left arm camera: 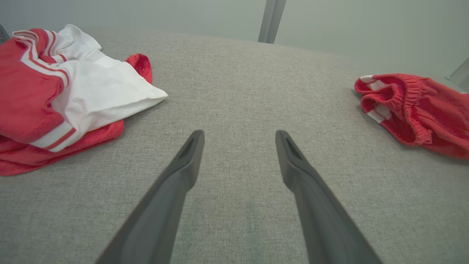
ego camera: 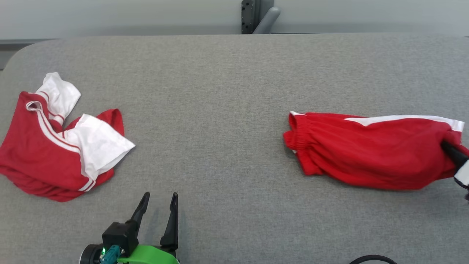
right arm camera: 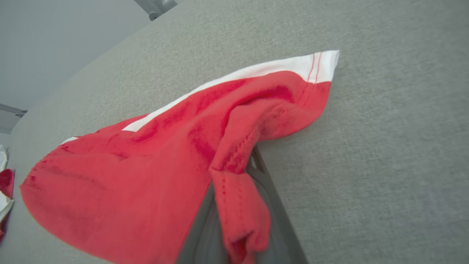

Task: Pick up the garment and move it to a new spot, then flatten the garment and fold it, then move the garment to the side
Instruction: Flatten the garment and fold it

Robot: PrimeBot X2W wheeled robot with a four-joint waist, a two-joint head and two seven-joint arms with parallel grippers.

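The risk here was a thin bite. The right claw had only a hem corner of the red shorts, and a fast lift could have let that fold slide out. A drag across the grey table might also have bunched the cloth and made the flattening harder. Carried too far left, the shorts could have landed on the other red-and-white garment. The right claw was clamped shut on the hem, with the shorts lying at the table's right side — how much cloth sat between the fingers was hard to judge, perhaps a single fold. The left claw was spread wide, holding nothing, over the table's near side.
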